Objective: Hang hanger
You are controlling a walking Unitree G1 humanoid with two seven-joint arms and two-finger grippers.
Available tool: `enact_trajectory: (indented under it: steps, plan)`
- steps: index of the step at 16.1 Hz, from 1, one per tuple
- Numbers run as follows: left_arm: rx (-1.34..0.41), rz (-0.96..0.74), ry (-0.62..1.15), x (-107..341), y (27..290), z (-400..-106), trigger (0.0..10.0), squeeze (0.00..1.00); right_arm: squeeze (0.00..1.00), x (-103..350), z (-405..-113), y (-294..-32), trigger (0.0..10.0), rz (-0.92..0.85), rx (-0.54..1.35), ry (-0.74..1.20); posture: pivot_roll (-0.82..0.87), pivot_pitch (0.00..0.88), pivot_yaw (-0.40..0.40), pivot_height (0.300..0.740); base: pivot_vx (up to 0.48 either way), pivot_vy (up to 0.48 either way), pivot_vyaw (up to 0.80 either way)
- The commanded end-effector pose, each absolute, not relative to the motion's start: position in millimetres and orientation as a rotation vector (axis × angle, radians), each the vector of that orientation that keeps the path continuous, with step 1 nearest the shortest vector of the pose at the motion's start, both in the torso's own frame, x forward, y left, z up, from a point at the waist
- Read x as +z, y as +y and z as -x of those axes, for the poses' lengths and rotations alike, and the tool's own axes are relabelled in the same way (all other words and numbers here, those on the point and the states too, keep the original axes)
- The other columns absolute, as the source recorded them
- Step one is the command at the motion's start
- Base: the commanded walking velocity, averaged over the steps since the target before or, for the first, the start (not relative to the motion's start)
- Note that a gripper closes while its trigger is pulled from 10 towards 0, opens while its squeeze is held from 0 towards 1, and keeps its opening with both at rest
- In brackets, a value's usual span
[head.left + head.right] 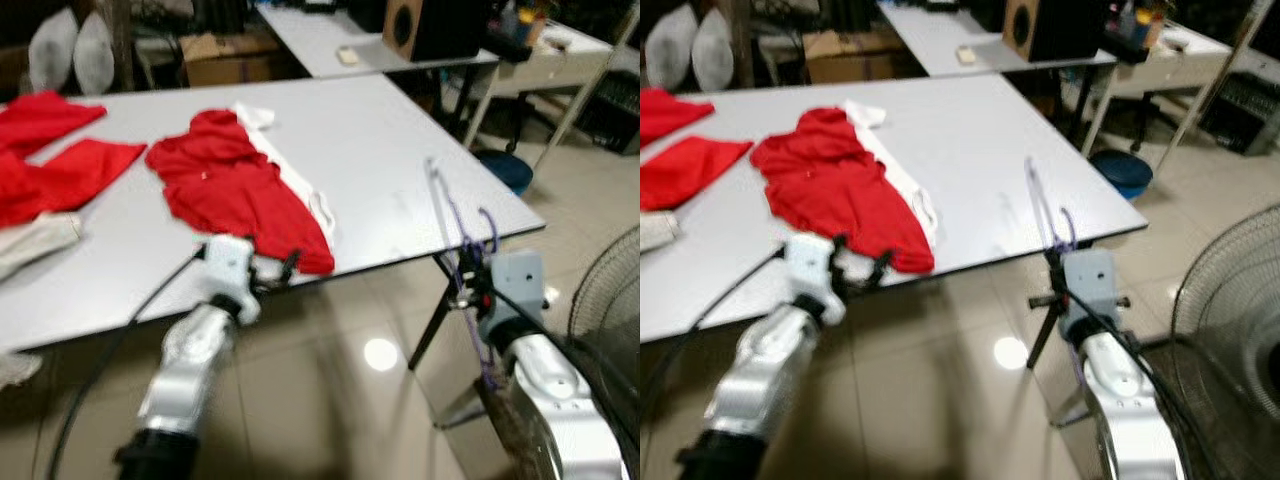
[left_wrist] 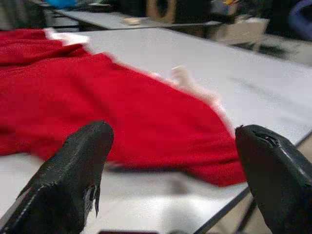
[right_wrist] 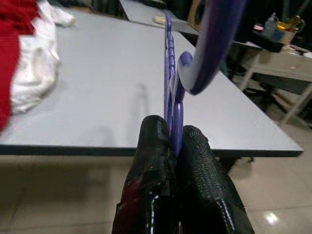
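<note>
Here, my right gripper (image 3: pixel 173 146) is clenched on the purple hanger (image 3: pixel 171 83), both black fingers (image 3: pixel 153 165) pinching its thin neck just under the hook, so the hanger reaches both forward past my fingers and down below my hand, near the front right corner of the grey table (image 1: pixel 400 140) and just off its edge. My left gripper (image 2: pixel 170 161) is spread wide and grasps nothing; it sits at the table's front edge, pointing at the red garment (image 1: pixel 235 190) that lies crumpled on the tabletop with a white cloth (image 1: pixel 300 185) showing along its right side. More red cloth (image 1: pixel 50 160) lies farther to my left on the same table. A standing fan (image 1: pixel 1230 330) is on the tiled floor to my right, and a speaker (image 1: pixel 410 28) stands on a second table behind.
</note>
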State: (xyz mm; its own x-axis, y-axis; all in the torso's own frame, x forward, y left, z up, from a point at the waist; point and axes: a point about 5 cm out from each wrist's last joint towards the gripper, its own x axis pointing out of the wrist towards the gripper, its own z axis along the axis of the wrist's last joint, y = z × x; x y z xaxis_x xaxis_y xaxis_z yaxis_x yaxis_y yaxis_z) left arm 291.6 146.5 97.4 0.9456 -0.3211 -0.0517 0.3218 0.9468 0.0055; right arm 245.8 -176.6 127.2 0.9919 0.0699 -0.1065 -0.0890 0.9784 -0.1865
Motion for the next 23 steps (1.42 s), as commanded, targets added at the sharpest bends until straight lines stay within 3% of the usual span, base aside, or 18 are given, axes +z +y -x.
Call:
enact_trajectory:
  steps: [1, 4, 8, 14, 23]
  plan:
    - [-0.324, -0.011, 0.029, 103.7, 146.8, -294.6, 10.0, 0.00, 0.00, 126.4, -244.2, -180.0, 10.0, 0.182, 0.062, 0.109, -0.22, 0.000, 0.013, 0.740, 0.000, 0.000, 0.00]
    - [-0.332, -0.012, 0.026, 107.9, 146.6, -299.9, 10.0, 0.00, 0.00, 125.8, -245.2, -180.5, 10.0, 0.168, 0.053, 0.107, -0.22, 0.000, 0.022, 0.740, 0.000, 0.480, -0.80]
    - [-0.344, -0.078, 0.051, 103.0, 141.7, -296.3, 10.0, 0.00, 0.00, 124.8, -247.7, -179.2, 10.0, 0.159, 0.057, 0.106, -0.20, 0.000, 0.012, 0.740, 0.000, -0.442, 0.00]
    - [-0.340, -0.020, 0.053, 102.6, 141.6, -296.9, 10.0, 0.00, 0.00, 124.1, -246.4, -176.8, 10.0, 0.166, 0.065, 0.107, -0.22, 0.000, 0.022, 0.740, 0.000, 0.000, 0.00]
    - [-0.217, 0.001, 0.056, 97.4, 152.7, -287.8, 10.0, 0.00, 0.00, 123.2, -242.8, -179.7, 10.0, 0.193, 0.085, 0.114, -0.21, 0.000, -0.012, 0.740, 0.321, 0.000, -0.23]
